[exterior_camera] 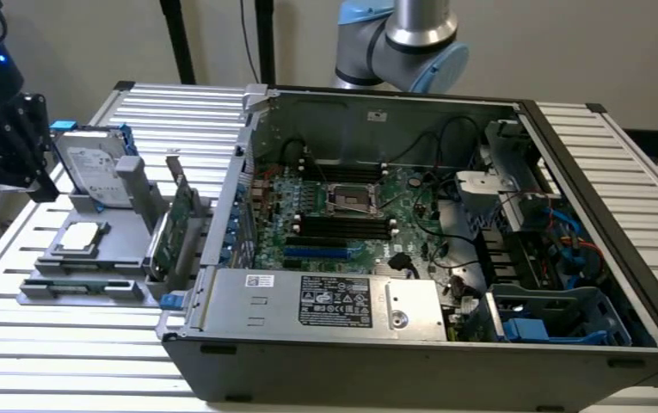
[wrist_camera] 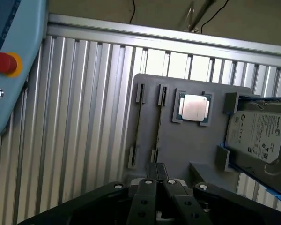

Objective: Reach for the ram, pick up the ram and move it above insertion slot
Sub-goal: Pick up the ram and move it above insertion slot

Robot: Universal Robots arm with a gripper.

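On table: one open case; one grey holder just beside it, on the exterior view's left.
Case: holds one motherboard on its floor, one labelled metal box along the near wall, and blue cables at the exterior view's right.
Holder: carries four things. One hard drive in a blue frame stands tilted at the far end, one square chip lies flat midway, one green card stands upright on the case side, and one ram sits at the near end.
Slots: two, slim, side by side in the holder; which one holds the ram, cannot tell.
Ram: in the holder, outside the case, untouched.
Gripper: one, black, beside the hard drive and apart from the ram; fingers pressed together, grasping nothing.
Arm: one, behind the case.
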